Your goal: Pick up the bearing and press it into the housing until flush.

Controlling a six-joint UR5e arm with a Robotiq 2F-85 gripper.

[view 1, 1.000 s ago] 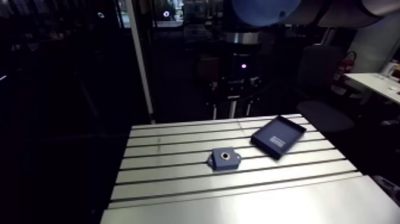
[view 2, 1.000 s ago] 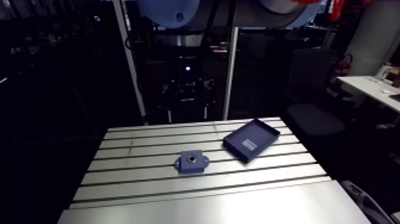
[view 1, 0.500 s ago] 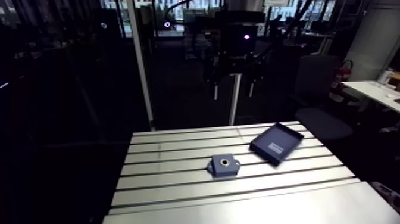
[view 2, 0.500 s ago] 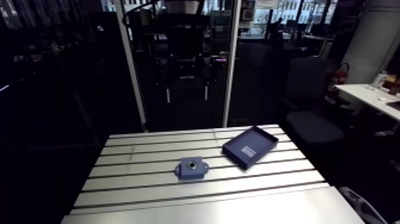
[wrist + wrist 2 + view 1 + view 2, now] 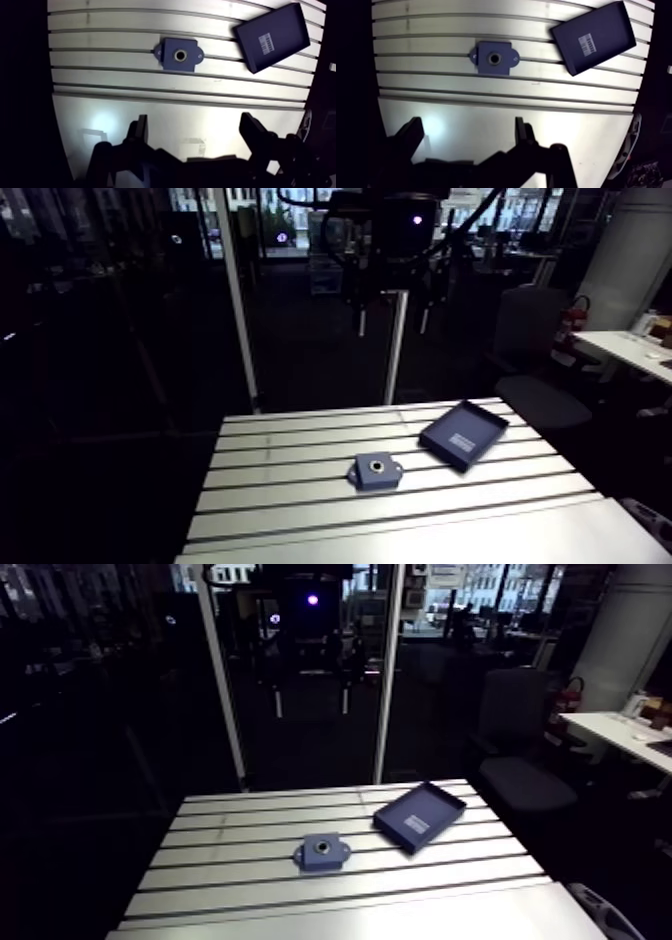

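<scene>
Two items we see on slotted aluminium counter (image 5: pixel 125 100): blue flanged housing w/ round bore (image 5: pixel 180 54), dark-blue rectangular tray (image 5: pixel 272 37) apart. Black gripper (image 5: pixel 194 122) wide open, empty.

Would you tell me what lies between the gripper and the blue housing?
Only bare table separates gripper and housing, per the wrist view.

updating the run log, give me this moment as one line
claw: open, empty, over table | housing: on table, ahead of claw | tray: beside housing, apart | bearing: none seen loose
</scene>
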